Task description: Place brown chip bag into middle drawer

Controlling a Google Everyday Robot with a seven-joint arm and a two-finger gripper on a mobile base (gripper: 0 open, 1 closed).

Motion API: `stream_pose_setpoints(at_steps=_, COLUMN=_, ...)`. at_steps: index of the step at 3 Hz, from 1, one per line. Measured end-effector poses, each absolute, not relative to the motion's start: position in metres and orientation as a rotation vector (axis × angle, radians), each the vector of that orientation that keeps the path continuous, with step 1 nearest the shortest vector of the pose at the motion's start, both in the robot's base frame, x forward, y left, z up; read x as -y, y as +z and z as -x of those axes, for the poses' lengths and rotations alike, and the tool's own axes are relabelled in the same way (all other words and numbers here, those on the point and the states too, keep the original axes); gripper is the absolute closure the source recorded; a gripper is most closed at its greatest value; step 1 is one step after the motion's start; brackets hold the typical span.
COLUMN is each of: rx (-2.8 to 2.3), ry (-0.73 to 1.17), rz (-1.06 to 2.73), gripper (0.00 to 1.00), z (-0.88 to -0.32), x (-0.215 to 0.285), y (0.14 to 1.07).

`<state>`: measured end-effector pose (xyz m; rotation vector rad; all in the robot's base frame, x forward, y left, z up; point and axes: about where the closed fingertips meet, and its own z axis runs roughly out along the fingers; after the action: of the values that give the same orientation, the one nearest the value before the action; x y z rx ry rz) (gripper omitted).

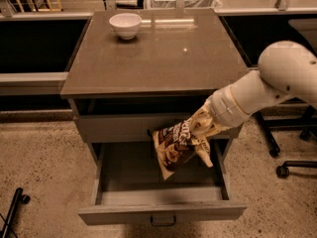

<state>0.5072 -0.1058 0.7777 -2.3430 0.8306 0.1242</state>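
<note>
The brown chip bag (176, 148) hangs crumpled and tilted just above the inside of the open middle drawer (161, 212), right of its centre. My gripper (201, 129) is shut on the bag's upper right end, in front of the closed drawer one level higher (114, 128). The white arm reaches in from the right. The drawer is pulled fully out and its gray floor shows to the left of the bag.
A small white bowl (125, 25) sits at the back left of the gray cabinet top (158, 63). Chair legs and casters (285, 170) stand on the floor to the right. A dark wheeled leg (14, 209) is at lower left.
</note>
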Motion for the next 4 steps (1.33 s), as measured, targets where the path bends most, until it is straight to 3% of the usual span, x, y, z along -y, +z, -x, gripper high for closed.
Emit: stream_pose_setpoints(at_steps=4, rx=-0.926, ry=0.181, rz=2.385, gripper=1.0, z=-0.512, x=0.137, y=0.682)
